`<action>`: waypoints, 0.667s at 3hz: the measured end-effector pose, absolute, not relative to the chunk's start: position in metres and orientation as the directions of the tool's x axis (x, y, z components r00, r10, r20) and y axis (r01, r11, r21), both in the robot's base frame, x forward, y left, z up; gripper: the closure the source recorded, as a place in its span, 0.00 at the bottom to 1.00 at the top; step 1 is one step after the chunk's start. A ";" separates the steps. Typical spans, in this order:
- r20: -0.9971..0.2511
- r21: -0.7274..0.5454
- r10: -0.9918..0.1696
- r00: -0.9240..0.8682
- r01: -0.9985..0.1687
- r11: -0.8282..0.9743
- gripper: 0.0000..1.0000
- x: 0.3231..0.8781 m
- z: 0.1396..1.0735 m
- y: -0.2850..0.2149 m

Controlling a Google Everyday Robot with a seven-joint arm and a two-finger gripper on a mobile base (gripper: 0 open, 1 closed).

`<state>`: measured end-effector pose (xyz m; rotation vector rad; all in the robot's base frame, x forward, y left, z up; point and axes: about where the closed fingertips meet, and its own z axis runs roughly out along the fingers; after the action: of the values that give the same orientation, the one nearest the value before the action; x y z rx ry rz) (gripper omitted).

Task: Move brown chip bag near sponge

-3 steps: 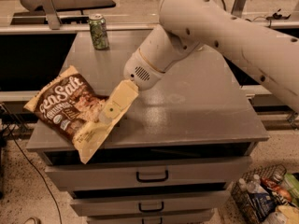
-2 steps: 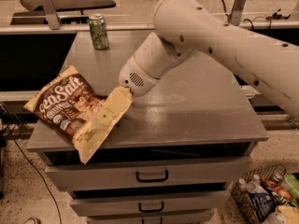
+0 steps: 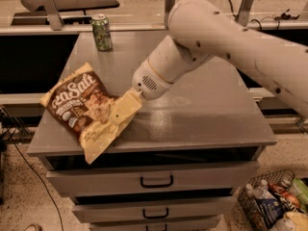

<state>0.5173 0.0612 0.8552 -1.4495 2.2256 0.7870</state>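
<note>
- Claw [image 3: 124,110]: pale cream, at the end of the white arm [image 3: 216,37], set low over the left front of the tabletop [image 3: 207,114] and overlapping the right edge of the brown chip bag [image 3: 84,107].
- Claw opening: cannot tell. Hold on the bag: cannot tell; contact or overlap only.
- Brown chip bag: lying flat at the left front corner of the tabletop, dark centre with white lettering facing up, cream ends. Lower end hanging past the front edge; upper left corner reaching past the left edge.
- Tabletop: flat grey top of a grey drawer cabinet, with a dull sheen near the middle.
- Green can [image 3: 101,32]: upright at the back left of the tabletop, well apart from the bag.
- Drawers: stacked below the top, each with a dark handle [image 3: 156,181] at its centre.
- Room: pale speckled floor [image 3: 24,196]; dark cable [image 3: 30,163] trailing down at the left; wire basket [image 3: 246,207] with bottles and packets at the lower right; long benches with dark space beneath behind the cabinet.
</note>
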 end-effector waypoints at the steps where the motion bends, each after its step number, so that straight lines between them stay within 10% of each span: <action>1: -0.581 0.218 -0.699 -0.417 -0.907 0.360 0.94 0.526 0.863 0.041; 2: -0.575 0.150 -0.703 -0.418 -0.899 0.411 1.00 0.538 0.876 0.008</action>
<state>0.5377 0.0081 0.8757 -1.3672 2.2465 0.6229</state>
